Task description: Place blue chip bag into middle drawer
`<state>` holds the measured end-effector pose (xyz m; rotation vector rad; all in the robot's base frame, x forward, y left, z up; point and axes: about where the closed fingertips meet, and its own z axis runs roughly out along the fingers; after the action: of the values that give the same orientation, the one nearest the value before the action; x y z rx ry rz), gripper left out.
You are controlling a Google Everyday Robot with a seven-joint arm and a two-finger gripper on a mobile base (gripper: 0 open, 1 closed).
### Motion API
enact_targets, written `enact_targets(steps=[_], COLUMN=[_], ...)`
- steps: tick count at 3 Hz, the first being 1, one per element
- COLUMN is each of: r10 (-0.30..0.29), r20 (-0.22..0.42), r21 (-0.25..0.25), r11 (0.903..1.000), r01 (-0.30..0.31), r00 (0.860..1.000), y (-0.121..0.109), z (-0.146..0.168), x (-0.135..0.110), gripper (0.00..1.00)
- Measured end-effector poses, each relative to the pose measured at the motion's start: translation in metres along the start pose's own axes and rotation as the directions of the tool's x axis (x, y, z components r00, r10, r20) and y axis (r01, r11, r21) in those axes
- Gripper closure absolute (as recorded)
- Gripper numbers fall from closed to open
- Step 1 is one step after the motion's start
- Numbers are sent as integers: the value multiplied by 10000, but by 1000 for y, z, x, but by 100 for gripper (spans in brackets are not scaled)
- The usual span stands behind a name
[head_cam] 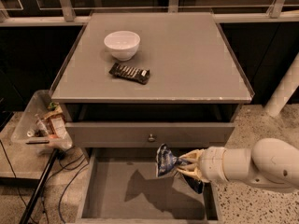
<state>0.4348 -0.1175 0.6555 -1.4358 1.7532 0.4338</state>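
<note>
A grey square-topped cabinet [187,55] fills the upper scene; below it, a wide, shallow grey middle drawer [107,199] stands pulled out, its flat floor showing; just above that is a closed grey drawer front [93,134]; a thick white robot arm [266,164] reaches in from the right, ending in a two-finger gripper [181,164] over the drawer's right side; its pale fingers [189,157] are pinched together on the edge of a crumpled dark navy foil blue chip bag [163,161], which hangs above the drawer floor and casts a shadow there; a clear plastic bin [23,125] of clutter sits left of the cabinet; on top rest a round white bowl [122,44] and, near its front, a slim black candy bar [130,73]; a small round knob [151,137] marks the drawer front.
</note>
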Motion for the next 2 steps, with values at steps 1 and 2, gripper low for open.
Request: enact_targets(steps=[1, 2], r10=[206, 360], r20=[-252, -411], r21=[-330, -528], r11=[9992, 9979], r01=[-214, -381], r00=[9995, 9985], y=[0, 3], z=[34, 69], x=[26, 55], gripper=[100, 100])
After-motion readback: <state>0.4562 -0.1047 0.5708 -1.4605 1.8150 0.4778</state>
